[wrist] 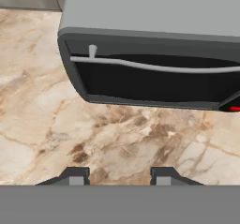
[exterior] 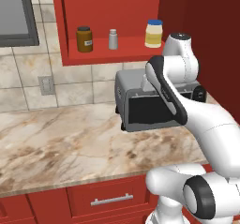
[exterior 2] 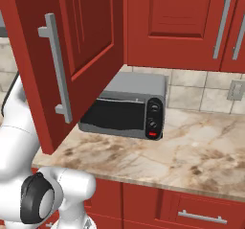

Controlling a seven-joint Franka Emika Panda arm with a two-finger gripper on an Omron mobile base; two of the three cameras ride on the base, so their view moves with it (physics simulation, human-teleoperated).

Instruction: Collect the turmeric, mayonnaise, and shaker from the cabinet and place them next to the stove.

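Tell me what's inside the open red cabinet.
On the cabinet shelf stand the turmeric, the shaker and the mayonnaise, left to right, all upright and apart. The robot's arm covers the shelf's right end.

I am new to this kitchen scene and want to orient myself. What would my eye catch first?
First the open red cabinet on the wall, whose shelf holds the turmeric, the shaker and the mayonnaise in a row. Below it, a grey toaster oven stands on the marble counter. The white arm rises in front of the oven.
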